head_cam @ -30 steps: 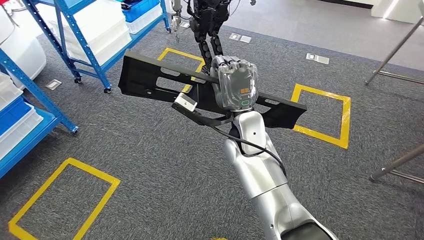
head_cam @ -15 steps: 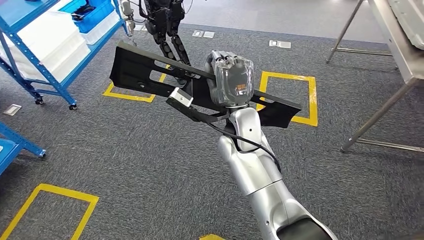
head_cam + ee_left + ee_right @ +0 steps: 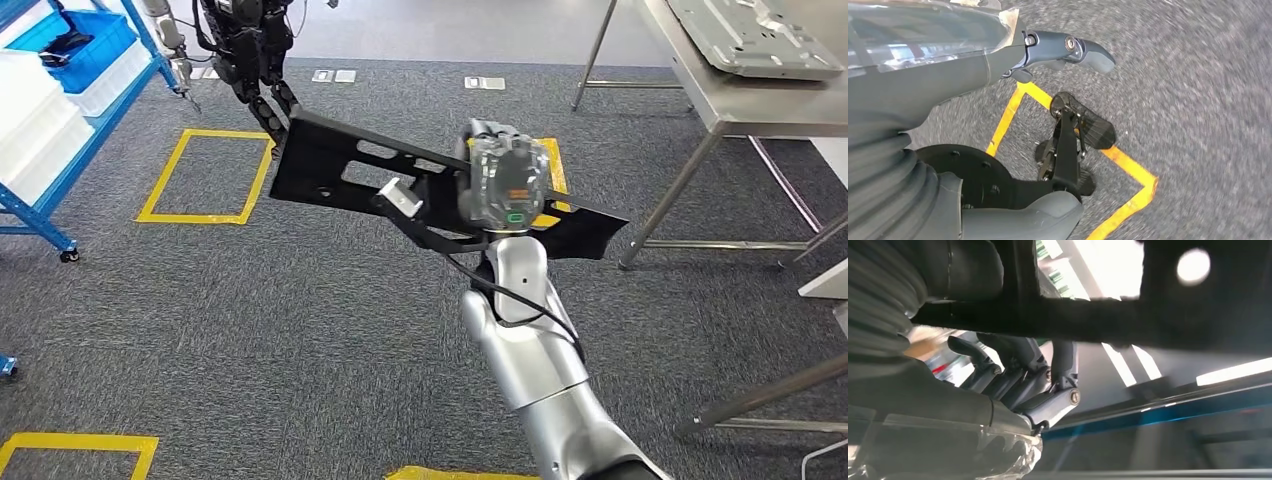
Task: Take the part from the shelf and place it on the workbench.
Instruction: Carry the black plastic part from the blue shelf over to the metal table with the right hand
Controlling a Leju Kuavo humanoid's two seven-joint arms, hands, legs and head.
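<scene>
At frame centre, the right hand (image 3: 505,185) has its fingers (image 3: 1060,367) closed around the long black part (image 3: 330,165); the left hand's (image 3: 998,55) fingers hold nothing, their spread unclear.

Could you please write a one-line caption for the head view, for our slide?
Right robot hand holds a long flat black plastic part above grey carpet, with a metal workbench nearby on its right.

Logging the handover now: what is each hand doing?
Left hand: holds nothing, fingers apart, hanging over the carpet.
Right hand: grips the long black part, carried in the air.
</scene>
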